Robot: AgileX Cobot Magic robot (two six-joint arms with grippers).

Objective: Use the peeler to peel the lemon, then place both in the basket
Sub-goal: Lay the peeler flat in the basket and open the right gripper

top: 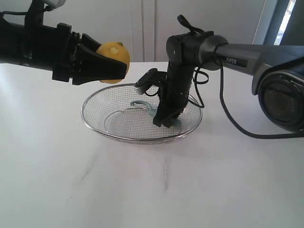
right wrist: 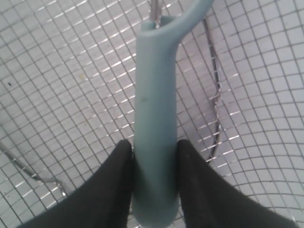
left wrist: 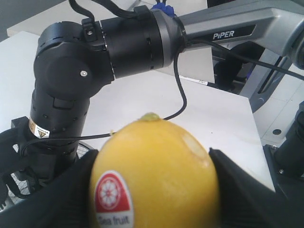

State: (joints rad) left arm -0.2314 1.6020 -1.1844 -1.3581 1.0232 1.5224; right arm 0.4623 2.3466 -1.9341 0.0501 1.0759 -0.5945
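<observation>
Deposit step. Our right gripper clamps the peeler, with the basket mesh directly beneath it. Our left gripper clasps the lemon, raised off the tabletop. Next, we judge, we release the peeler and withdraw.

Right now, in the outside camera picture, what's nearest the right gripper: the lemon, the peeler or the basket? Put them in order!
1. The peeler: clamped in the right gripper.
2. The basket: around and beneath that gripper.
3. The lemon: farthest, raised at the upper left.
</observation>
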